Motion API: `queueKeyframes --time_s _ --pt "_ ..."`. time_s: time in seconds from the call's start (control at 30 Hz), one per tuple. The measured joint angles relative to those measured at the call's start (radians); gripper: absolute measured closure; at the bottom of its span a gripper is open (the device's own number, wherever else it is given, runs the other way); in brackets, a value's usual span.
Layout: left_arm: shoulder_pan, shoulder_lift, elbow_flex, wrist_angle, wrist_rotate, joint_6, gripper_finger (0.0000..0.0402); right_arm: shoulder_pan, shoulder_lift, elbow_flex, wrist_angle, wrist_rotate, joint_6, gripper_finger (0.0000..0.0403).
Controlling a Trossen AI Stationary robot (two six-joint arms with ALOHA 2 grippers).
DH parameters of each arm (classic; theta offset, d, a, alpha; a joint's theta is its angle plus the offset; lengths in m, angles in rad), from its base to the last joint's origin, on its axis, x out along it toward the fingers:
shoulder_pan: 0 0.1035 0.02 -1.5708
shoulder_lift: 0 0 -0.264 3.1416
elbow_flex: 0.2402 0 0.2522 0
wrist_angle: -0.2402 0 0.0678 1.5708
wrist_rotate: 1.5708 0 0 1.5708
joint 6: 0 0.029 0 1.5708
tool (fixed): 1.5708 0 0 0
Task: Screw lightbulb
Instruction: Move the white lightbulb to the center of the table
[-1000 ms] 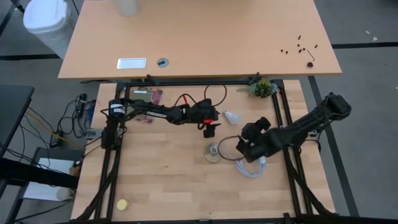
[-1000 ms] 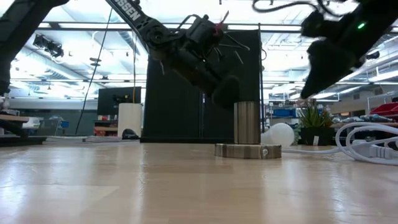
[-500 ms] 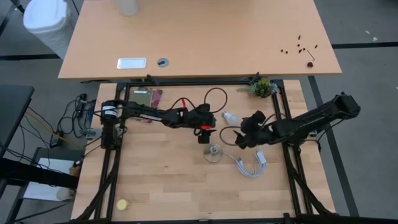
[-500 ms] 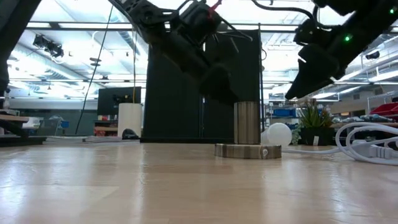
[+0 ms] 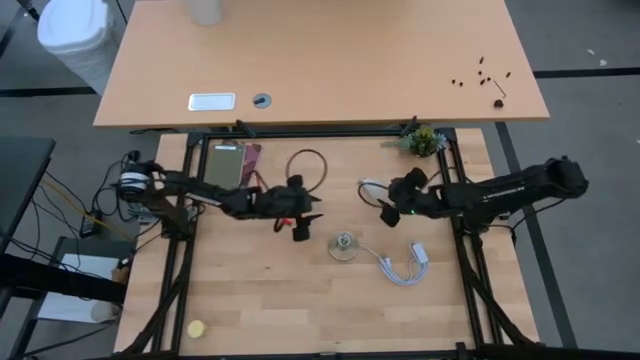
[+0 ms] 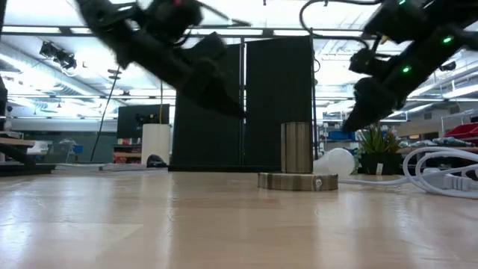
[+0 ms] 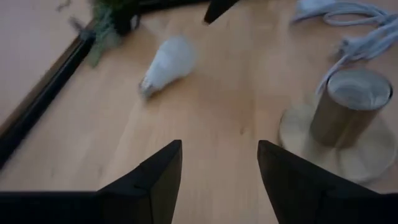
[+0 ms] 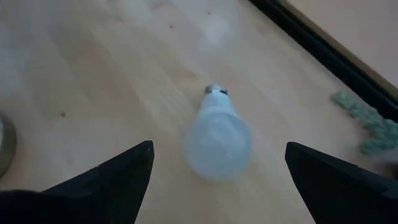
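The white lightbulb (image 5: pixel 370 187) lies on its side on the wooden table, behind and to the right of the round metal socket (image 5: pixel 343 245), which stands upright on its disc base (image 6: pixel 297 181). My right gripper (image 5: pixel 390 205) hovers open just near-right of the bulb. In the right wrist view the bulb (image 8: pixel 217 134) lies ahead of the gripper (image 8: pixel 217 180), its screw base pointing away. My left gripper (image 5: pixel 300 215) hangs open above the table left of the socket. In its wrist view both the bulb (image 7: pixel 168 62) and the socket (image 7: pixel 351 112) lie ahead of the gripper (image 7: pixel 217 177).
A white cable (image 5: pixel 400 265) lies coiled right of the socket. A small green plant (image 5: pixel 423 140) stands at the far right corner, by the black frame rail (image 5: pixel 450 180). A yellow disc (image 5: pixel 197 328) lies near the front left. Bare wood stretches in front of the socket.
My left gripper has drawn back toward the table's left edge, away from the socket and the bulb. My right gripper has gone toward the far edge, nearing the bulb. The bulb and the socket have stayed where they were.
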Motion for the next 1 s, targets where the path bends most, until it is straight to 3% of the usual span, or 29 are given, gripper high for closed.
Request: queueKeyframes --time_s 0.2,0.37,0.6,0.77,1.0 --pt "-0.036 -0.058 -0.126 0.102 -0.057 -0.097 0.0189 -0.169 0.051 0.002 0.153 -0.114 -0.179 0.0030" --pt "-0.056 -0.057 -0.136 0.098 -0.072 -0.122 0.0189 -0.359 0.123 0.001 0.246 -0.244 -0.334 0.0030" --pt "-0.062 -0.057 -0.136 0.104 -0.072 -0.122 0.0189 -0.522 0.267 0.036 0.269 -0.452 -0.468 0.0030" --pt "-0.065 -0.056 -0.136 0.098 -0.071 -0.124 0.0189 -0.508 0.315 0.043 0.253 -0.523 -0.467 0.0030" --pt "-0.067 -0.056 -0.135 0.108 -0.072 -0.123 0.0189 -0.400 0.331 0.046 0.290 -0.492 -0.439 0.0030"
